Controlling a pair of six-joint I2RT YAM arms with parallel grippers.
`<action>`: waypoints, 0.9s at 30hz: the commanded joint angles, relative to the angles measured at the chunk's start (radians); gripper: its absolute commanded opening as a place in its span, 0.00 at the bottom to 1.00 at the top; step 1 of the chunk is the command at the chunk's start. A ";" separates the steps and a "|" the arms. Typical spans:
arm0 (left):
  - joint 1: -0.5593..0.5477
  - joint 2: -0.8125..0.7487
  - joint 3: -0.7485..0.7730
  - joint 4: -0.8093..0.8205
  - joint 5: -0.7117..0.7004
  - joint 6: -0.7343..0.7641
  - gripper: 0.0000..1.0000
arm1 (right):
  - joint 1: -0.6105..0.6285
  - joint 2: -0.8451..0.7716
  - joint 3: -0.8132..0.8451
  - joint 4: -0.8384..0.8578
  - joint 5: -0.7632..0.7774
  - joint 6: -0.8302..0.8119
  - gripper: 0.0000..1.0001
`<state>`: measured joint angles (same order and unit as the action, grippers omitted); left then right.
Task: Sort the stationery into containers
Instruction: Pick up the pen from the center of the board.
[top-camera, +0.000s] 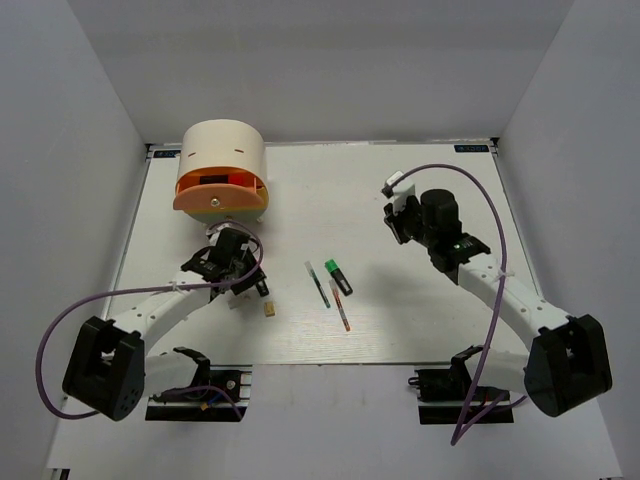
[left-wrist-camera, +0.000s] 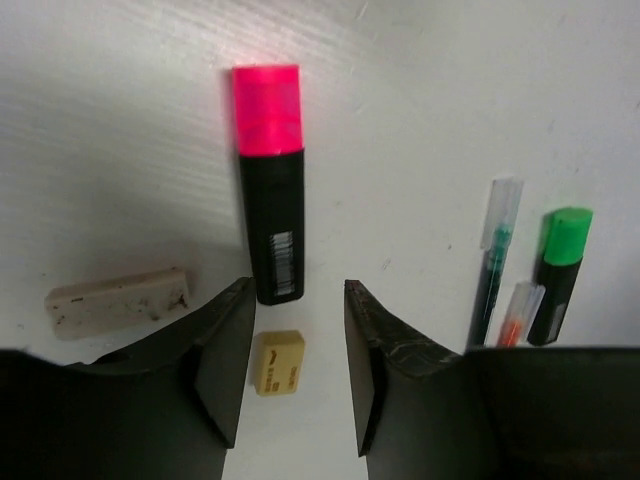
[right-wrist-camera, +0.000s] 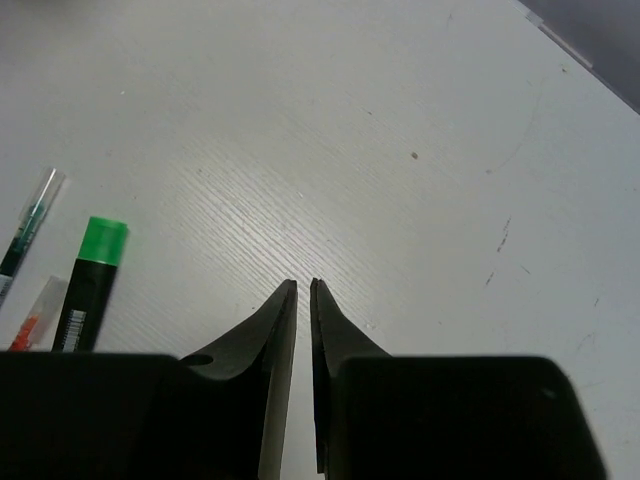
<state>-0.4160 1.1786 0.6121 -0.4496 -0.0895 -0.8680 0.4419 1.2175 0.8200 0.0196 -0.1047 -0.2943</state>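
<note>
The containers are one cream drum (top-camera: 225, 150) with orange and yellow trays (top-camera: 220, 195), standing at the far left. My left gripper (top-camera: 240, 270) hangs just in front of it. In the left wrist view that gripper (left-wrist-camera: 298, 290) is open above the table, over the black end of a pink-capped highlighter (left-wrist-camera: 268, 180). A tan block (left-wrist-camera: 278, 362) lies on the table below the gap. A grey block (left-wrist-camera: 118, 300) lies to the left. A green-capped highlighter (top-camera: 338, 276) and two thin pens (top-camera: 320, 283) (top-camera: 340, 305) lie mid-table. My right gripper (right-wrist-camera: 303, 283) is shut on nothing.
The right arm (top-camera: 480, 275) reaches over the right half of the table, with its gripper (top-camera: 400, 215) well right of the pens. White walls enclose the table on three sides. A purple cable loops beside each arm.
</note>
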 joint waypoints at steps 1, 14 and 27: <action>-0.058 0.035 0.099 0.003 -0.196 -0.035 0.51 | -0.025 -0.047 -0.025 0.016 -0.012 0.011 0.16; -0.168 0.197 0.176 -0.035 -0.369 -0.068 0.61 | -0.068 -0.072 -0.076 0.002 -0.030 0.012 0.18; -0.168 0.339 0.207 -0.004 -0.379 -0.077 0.64 | -0.089 -0.049 -0.071 -0.001 -0.039 -0.002 0.19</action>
<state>-0.5800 1.5204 0.7879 -0.4698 -0.4480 -0.9360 0.3607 1.1679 0.7395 -0.0017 -0.1341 -0.2928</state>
